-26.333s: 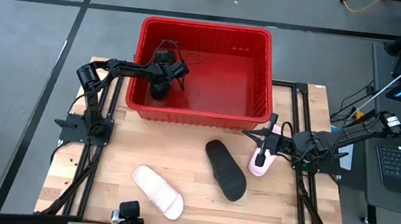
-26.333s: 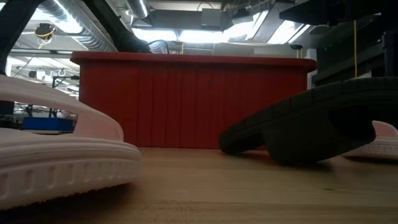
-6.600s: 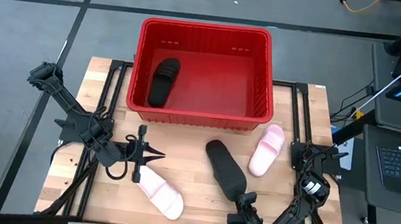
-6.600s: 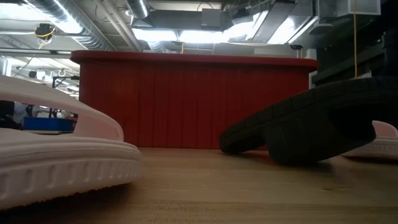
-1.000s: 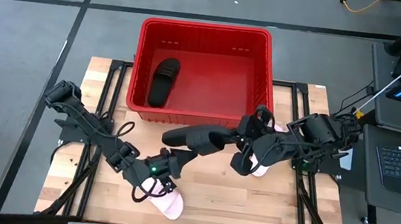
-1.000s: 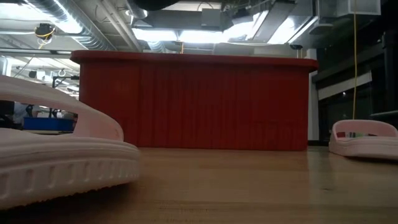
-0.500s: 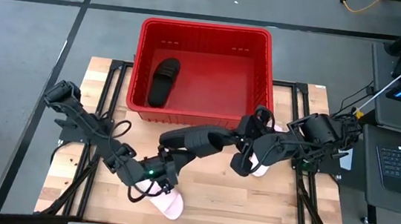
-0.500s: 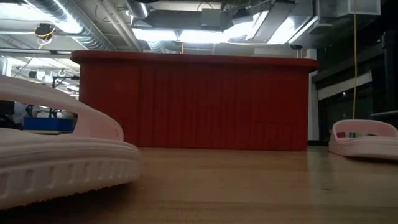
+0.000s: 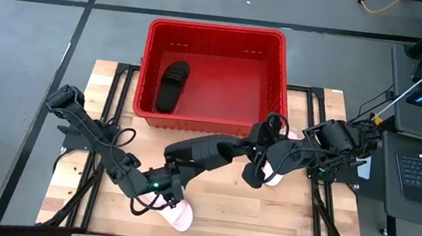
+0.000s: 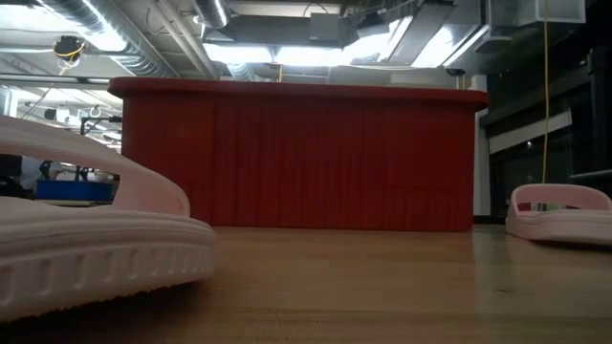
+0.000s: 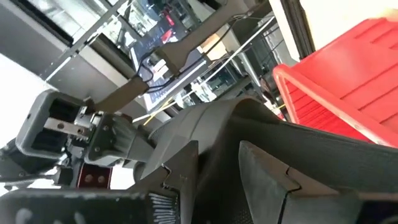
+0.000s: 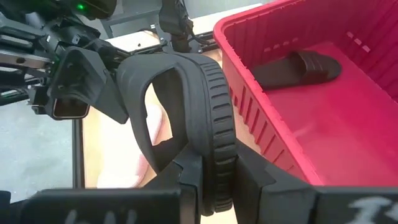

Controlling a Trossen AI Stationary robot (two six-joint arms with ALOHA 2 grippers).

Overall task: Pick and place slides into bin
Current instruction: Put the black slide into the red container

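Note:
My right gripper (image 9: 248, 152) (image 12: 217, 177) is shut on a black slide (image 9: 204, 150) and holds it in the air in front of the red bin (image 9: 218, 31). The slide reaches toward the table's left. My left gripper (image 9: 167, 178) (image 11: 227, 183) stands open just under and before the slide's free end. Below it a pale pink slide (image 9: 178, 217) lies flat on the table. A second black slide (image 9: 172, 85) lies on the bin's floor at its left side. Another pink slide (image 9: 273, 173) lies on the table under my right arm. My right gripper pinches one end of the black slide's sole (image 12: 217, 163) between its two fingers, one on the strap side and one on the underside. The fingers come at a slant from the table's right, along the slide. The slide is lifted clear and turned on its edge. My left gripper is close to the slide's free end (image 9: 176, 155); I cannot tell whether it touches it.
The bin's near wall (image 10: 296, 158) stands just beyond the held slide. The two pink slides (image 10: 86, 248) (image 10: 559, 212) lie at the near left and at the right of the table. Bare wood shows between them.
My left gripper has gone a little toward the table's near left, over the pink slide. The held black slide's free end has swung toward the near edge, while the end in my right gripper has stayed in place.

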